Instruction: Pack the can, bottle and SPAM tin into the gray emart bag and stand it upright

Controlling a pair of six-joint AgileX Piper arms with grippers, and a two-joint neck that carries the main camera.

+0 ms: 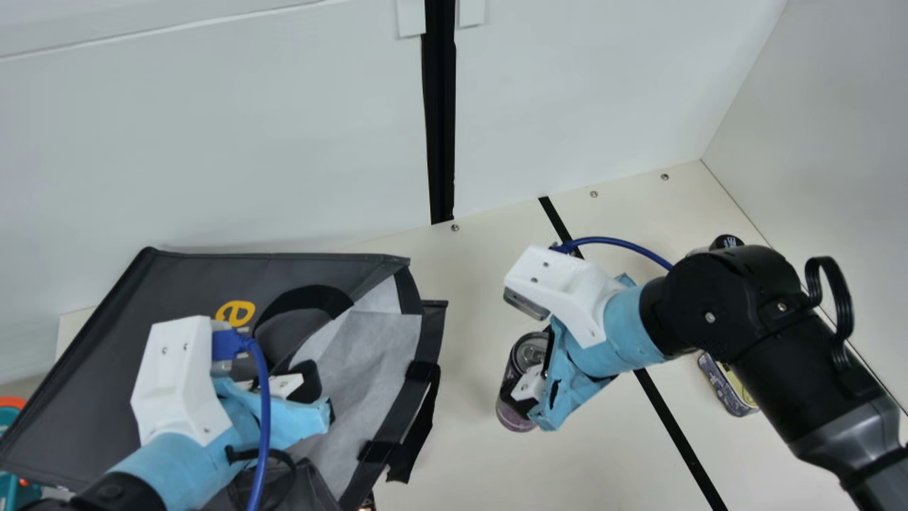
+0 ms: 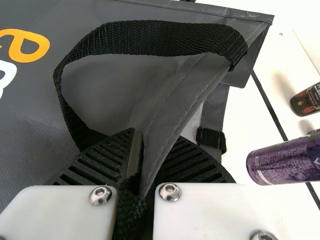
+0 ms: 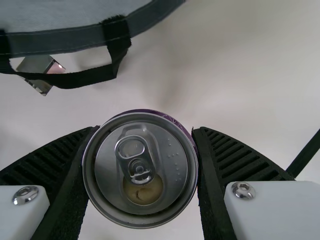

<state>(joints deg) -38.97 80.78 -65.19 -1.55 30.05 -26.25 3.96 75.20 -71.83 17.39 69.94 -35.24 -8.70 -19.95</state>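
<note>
In the main view my left gripper (image 1: pixel 308 394) is at the open side of the gray bag (image 1: pixel 191 284), which lies tilted at the left. The left wrist view has this gripper (image 2: pixel 145 142) shut on the edge of the bag (image 2: pixel 30 105), beside a black handle loop. My right gripper (image 1: pixel 543 372) holds the purple can (image 1: pixel 516 419) to the bag's right. In the right wrist view, the can (image 3: pixel 142 170) is between both fingers of that gripper (image 3: pixel 145 145), its tab facing the camera. The tin (image 1: pixel 727 387) is partly behind the right arm; a dark-capped bottle (image 1: pixel 727 241) is farther back.
A black strip (image 1: pixel 674 433) crosses the table (image 1: pixel 461 454). White walls (image 1: pixel 284 142) rise behind. A bag handle (image 3: pixel 90 77) hangs over a small shiny block (image 3: pixel 37 67). A teal and orange object (image 1: pixel 10 411) shows at the far left edge.
</note>
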